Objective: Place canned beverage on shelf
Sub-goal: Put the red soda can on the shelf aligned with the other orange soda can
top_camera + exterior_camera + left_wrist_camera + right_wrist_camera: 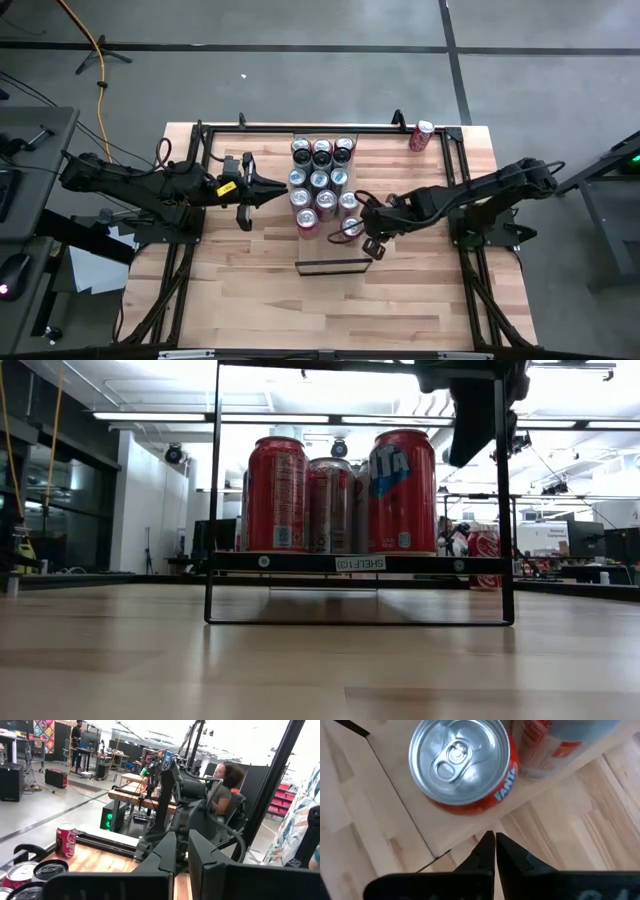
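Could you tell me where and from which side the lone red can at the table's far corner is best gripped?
Grip the red can around its round wall at mid-height, coming level from the table's middle. It stands upright and alone, with the black frame rail close behind, so that side is blocked. The right gripper, by the shelf, is nearer.

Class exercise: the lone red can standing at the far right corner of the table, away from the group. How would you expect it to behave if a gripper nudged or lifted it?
The lone red can stands upright, tall for its base, so a high nudge would probably tip it. Once on its round side it would likely roll. Its smooth metal wall may slip in loose jaws.
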Motion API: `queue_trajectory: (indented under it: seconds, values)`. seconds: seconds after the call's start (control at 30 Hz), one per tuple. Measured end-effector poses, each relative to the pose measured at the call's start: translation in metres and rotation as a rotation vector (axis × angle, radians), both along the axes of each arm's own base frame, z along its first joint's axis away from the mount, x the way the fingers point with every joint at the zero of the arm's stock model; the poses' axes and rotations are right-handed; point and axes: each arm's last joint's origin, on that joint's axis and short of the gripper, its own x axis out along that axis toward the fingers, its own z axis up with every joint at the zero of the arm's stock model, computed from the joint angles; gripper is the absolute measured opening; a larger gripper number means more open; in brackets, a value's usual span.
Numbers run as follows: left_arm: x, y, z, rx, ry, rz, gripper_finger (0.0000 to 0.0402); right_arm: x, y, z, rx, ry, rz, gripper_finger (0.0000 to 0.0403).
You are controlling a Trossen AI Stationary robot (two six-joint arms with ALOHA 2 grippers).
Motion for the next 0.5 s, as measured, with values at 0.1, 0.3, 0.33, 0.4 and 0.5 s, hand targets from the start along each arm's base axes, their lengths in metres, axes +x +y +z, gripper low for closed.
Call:
queue_trajectory:
  seconds: [0.1,0.3,0.33,0.4,0.5]
  values:
    - [0.0,0.0,0.0,-0.018,-0.002,-0.002,0.0,0.006,0.0,-0.006,-0.015,0.009,0.022,0.0]
    - [0.0,0.0,0.0,-0.018,-0.002,-0.002,0.0,0.018,0.003,-0.017,-0.008,0.007,0.047,0.0]
    - [0.0,0.0,0.0,-0.018,-0.002,-0.002,0.0,0.02,0.004,-0.018,-0.006,-0.004,0.047,0.0]
    - [0.0,0.0,0.0,-0.018,-0.002,-0.002,0.0,0.025,0.005,-0.019,0.002,-0.039,0.047,0.0]
    - [0.0,0.0,0.0,-0.018,-0.002,-0.002,0.0,0.03,0.006,-0.019,0.009,-0.077,0.047,0.0]
